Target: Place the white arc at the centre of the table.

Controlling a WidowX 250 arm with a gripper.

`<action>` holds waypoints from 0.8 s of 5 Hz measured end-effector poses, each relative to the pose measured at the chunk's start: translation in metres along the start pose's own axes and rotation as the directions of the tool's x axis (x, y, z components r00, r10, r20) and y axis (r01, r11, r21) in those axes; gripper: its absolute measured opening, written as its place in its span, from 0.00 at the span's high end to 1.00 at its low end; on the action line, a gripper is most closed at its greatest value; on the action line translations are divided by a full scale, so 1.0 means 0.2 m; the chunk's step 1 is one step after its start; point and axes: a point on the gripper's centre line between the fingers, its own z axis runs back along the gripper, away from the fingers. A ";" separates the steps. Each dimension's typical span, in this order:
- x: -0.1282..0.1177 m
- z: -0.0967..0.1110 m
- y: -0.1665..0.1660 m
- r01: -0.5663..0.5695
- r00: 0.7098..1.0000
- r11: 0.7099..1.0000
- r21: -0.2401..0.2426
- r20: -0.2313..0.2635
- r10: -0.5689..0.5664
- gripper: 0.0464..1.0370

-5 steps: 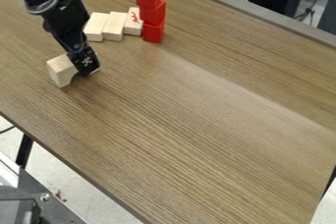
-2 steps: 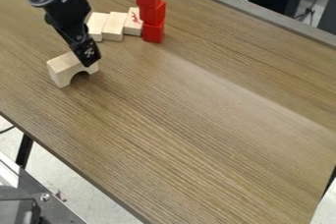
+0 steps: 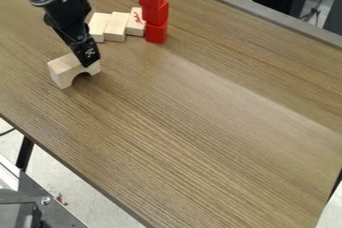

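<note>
The black gripper (image 3: 89, 63) hangs at the upper left of the camera view, its tip at the top of the arc's right part. Below it the pale wooden arc (image 3: 61, 71) stands on the brown table (image 3: 200, 117), its curved opening facing down. The gripper covers part of the arc's top, and I cannot tell whether the arc is held.
Behind the arc, three pale wooden blocks (image 3: 116, 26) stand in a row beside a tower of three red blocks (image 3: 154, 12). The table's far edge (image 3: 260, 13) runs along the upper right, its near edge (image 3: 73, 174) along the lower left.
Compared with a second ago, the gripper has moved slightly level with the table, uncovering the arc's opening. Since the middle frame it has shifted very slightly left. The arc has stayed in place.
</note>
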 end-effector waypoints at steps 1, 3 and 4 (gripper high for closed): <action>-0.03 -0.01 0.01 -0.057 0.997 0.998 0.012 -0.042 0.057 0.14; -0.06 0.00 0.04 -0.155 0.984 0.987 0.046 -0.083 0.159 0.53; -0.06 0.00 0.03 -0.166 0.982 0.985 0.037 -0.088 0.168 0.53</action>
